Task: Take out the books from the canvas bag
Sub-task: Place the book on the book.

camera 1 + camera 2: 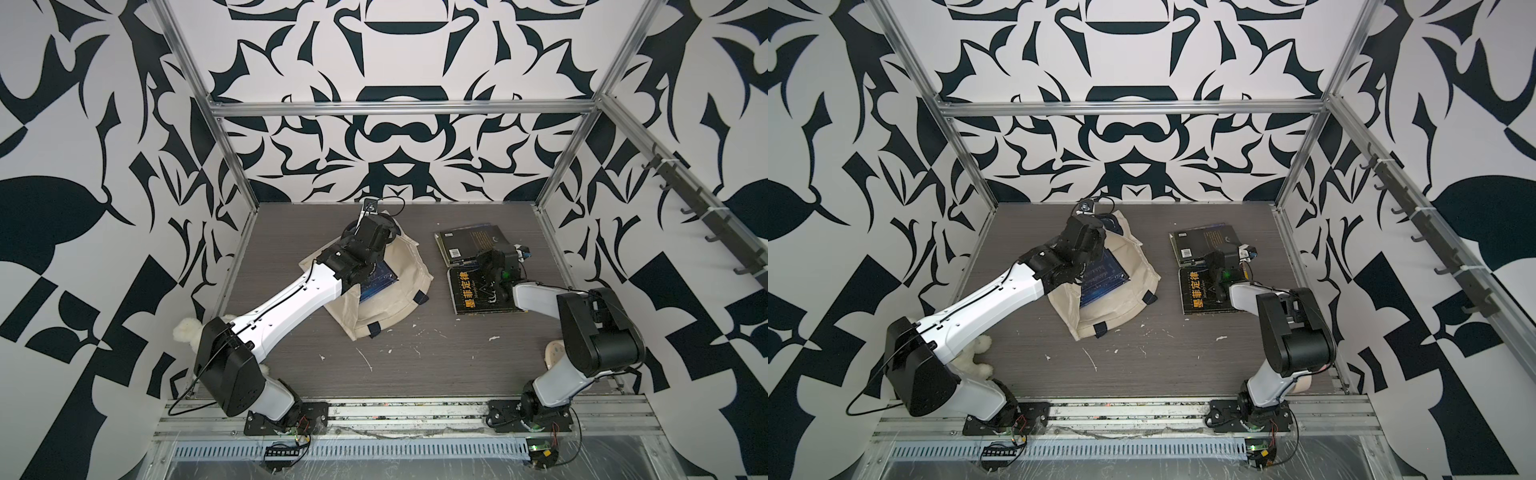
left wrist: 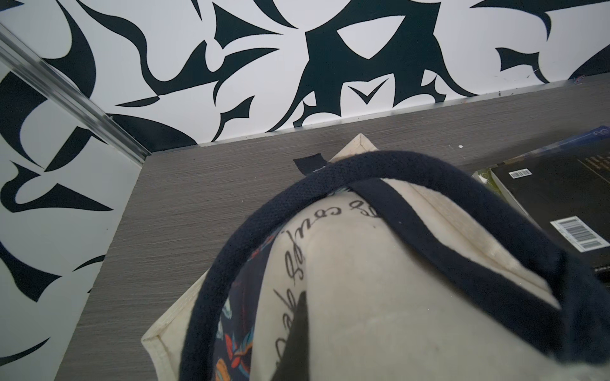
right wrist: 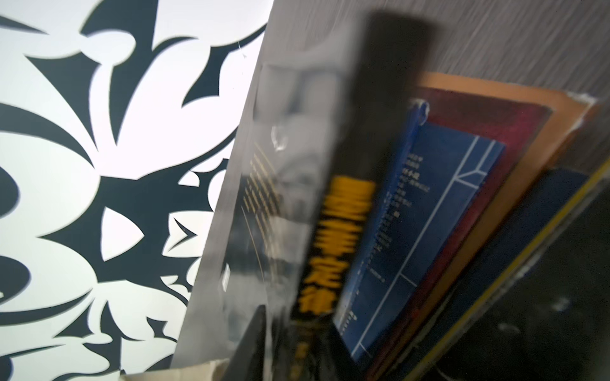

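Observation:
The cream canvas bag [image 1: 395,266] [image 1: 1133,270] lies slumped left of the table's middle, and a dark blue book [image 1: 376,284] [image 1: 1102,280] pokes out of its mouth. My left gripper [image 1: 376,232] is at the bag's far end, shut on its fabric. One finger [image 2: 298,330] shows under the cloth [image 2: 379,297] in the left wrist view. On the right, a black book with yellow lettering [image 1: 473,295] [image 3: 346,214] lies in front of a barcode-backed black book [image 1: 465,243] [image 2: 561,204]. My right gripper [image 1: 492,274] [image 3: 297,346] is at the barcode-backed book's near edge, with the spine between its fingers [image 3: 254,336].
A white plush bear [image 1: 185,330] [image 1: 976,353] sits behind my left arm's elbow at the near left. A round cream object [image 1: 555,353] lies by my right arm near the right wall. More books, blue [image 3: 429,214] and red, are stacked under the barcode one. Metal posts frame the table.

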Robot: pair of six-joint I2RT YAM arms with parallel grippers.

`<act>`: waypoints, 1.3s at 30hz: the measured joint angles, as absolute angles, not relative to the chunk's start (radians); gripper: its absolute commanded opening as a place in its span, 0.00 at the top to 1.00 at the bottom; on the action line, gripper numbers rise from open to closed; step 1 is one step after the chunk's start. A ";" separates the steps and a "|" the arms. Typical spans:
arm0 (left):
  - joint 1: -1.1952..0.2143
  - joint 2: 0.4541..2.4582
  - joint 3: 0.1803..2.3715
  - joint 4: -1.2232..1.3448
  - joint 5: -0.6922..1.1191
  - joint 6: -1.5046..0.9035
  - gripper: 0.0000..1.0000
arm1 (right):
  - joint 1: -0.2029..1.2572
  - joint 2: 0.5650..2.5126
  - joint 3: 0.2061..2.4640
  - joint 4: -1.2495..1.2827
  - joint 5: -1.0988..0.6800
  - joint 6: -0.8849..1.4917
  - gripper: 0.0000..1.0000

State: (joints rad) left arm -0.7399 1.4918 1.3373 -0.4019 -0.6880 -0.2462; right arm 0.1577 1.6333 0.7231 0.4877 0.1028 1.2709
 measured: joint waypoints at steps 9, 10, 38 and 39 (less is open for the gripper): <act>-0.747 1.492 1.337 -0.402 -0.692 -0.233 1.00 | 0.146 1.631 0.746 0.395 0.007 1.274 0.47; -0.747 1.492 1.337 -0.402 -0.693 -0.231 1.00 | 0.143 1.627 0.751 0.371 -0.001 1.274 0.46; -0.749 1.491 1.335 -0.386 -0.622 -0.205 1.00 | 0.227 1.222 0.731 0.097 -0.094 1.117 0.23; -0.749 1.491 1.334 -0.384 -0.616 -0.202 1.00 | 0.262 1.184 0.719 0.085 -0.076 1.114 0.22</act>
State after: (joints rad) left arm -0.7494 1.4914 1.3342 -0.3843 -0.6159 -0.2020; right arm 0.2623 1.1835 0.7193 0.0853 -0.0765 1.1145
